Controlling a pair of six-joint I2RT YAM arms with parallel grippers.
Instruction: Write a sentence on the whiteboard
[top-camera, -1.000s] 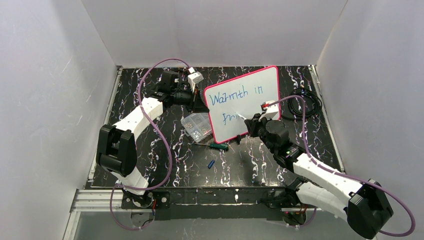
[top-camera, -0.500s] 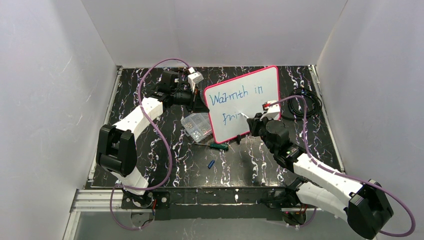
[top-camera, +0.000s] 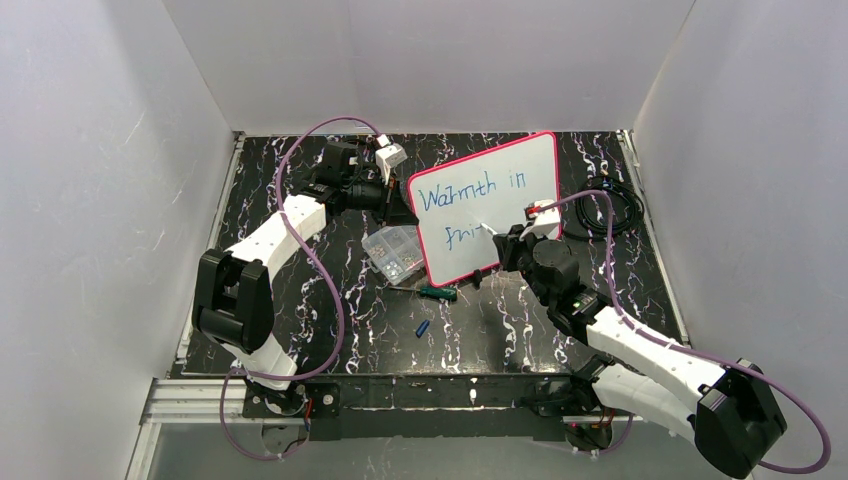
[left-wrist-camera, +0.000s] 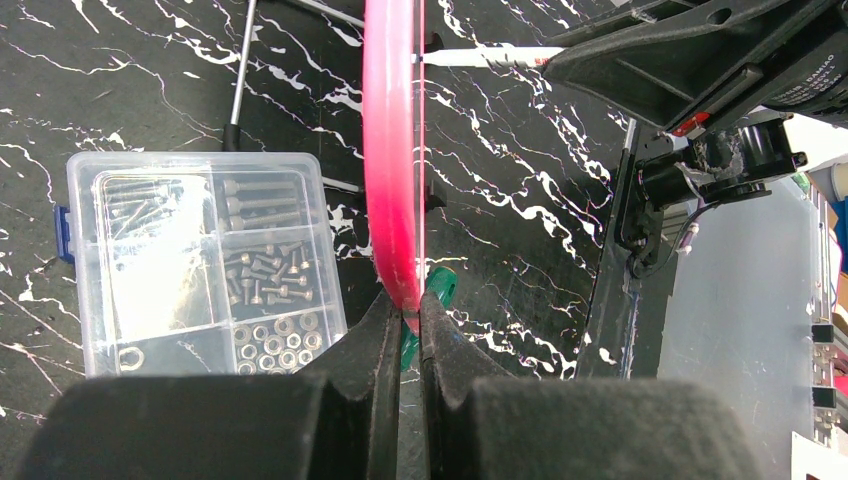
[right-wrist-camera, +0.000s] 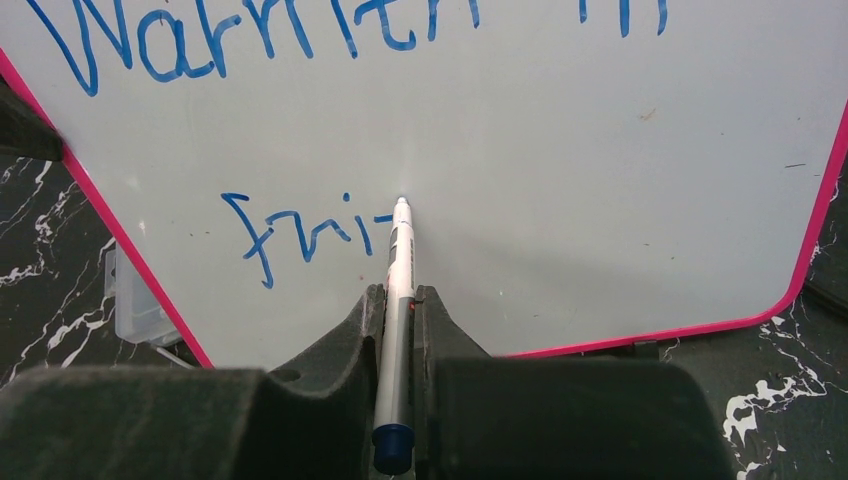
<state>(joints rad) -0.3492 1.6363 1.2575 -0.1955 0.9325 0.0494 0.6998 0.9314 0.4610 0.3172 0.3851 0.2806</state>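
While the black, white-veined table (top-camera: 480, 330) carries everything, the whiteboard (top-camera: 535, 160) is the biggest loose thing on it. It stands on its lower edge near the far middle and leans back, so its written face shows from above. The sentence (top-camera: 468, 193) on the whiteboard is in blue marker ink. The upper line reads "Warmth in" and the lower line has only "fri" plus a short dash.

The left gripper (left-wrist-camera: 402, 310) is at the whiteboard's left edge, and its two fingers are clamped tight on the pink rim (left-wrist-camera: 392, 150). The right gripper (right-wrist-camera: 400, 300) is in front of the whiteboard's face, low down. Its fingers are closed around a white marker (right-wrist-camera: 400, 260) with a blue end. The marker's tip touches the whiteboard just right of the dash.

A clear plastic box (top-camera: 392, 250) of screws and washers lies flat just beside the whiteboard's lower left edge, on the side behind its face. A coil of black cable (top-camera: 615, 205) lies on the table to the right of the whiteboard. A green-handled screwdriver (top-camera: 437, 293) lies by the whiteboard's lower left corner. A small blue cap (top-camera: 422, 327) lies nearer the arm bases than the whiteboard, apart from it.
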